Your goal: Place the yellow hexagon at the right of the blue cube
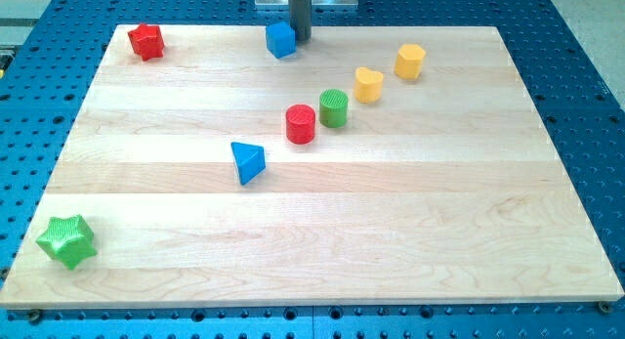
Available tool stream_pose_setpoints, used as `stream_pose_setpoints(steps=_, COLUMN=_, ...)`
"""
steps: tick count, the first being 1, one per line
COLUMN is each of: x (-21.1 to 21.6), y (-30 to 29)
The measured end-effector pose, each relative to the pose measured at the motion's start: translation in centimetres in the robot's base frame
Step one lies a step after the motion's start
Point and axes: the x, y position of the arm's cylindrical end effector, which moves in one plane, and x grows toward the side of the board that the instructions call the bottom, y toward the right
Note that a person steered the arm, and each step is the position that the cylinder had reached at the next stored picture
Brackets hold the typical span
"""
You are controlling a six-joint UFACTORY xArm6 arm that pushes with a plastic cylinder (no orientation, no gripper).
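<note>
Light wooden board (322, 232) on blue perforated table (586, 75), my tip (301, 39) touching small blue cube (281, 39) on its right, no pincer fitted, yellow hexagonal block (410, 61) well right of cube, yellow heart-shaped block (368, 84) nearer.

A diagonal row (yellow heart (368, 84), green cylinder (334, 107), red cylinder (301, 123)) blocks the board's (391, 232) middle.
</note>
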Motion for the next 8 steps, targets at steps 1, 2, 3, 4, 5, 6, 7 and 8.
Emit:
stream_pose_setpoints(steps=1, x=0.0, y=0.0)
stream_pose_setpoints(steps=2, x=1.0, y=-0.4)
stream_pose_setpoints(steps=3, x=-1.2, y=0.8)
stream_pose_setpoints(steps=4, x=-1.3, y=6.4)
stream_pose_setpoints(steps=5, x=-1.3, y=9.5)
stream_pose_setpoints(steps=6, x=0.0, y=9.2)
stream_pose_setpoints(steps=7, x=4.9, y=9.9)
stream_pose_setpoints(steps=8, x=8.0, y=8.5)
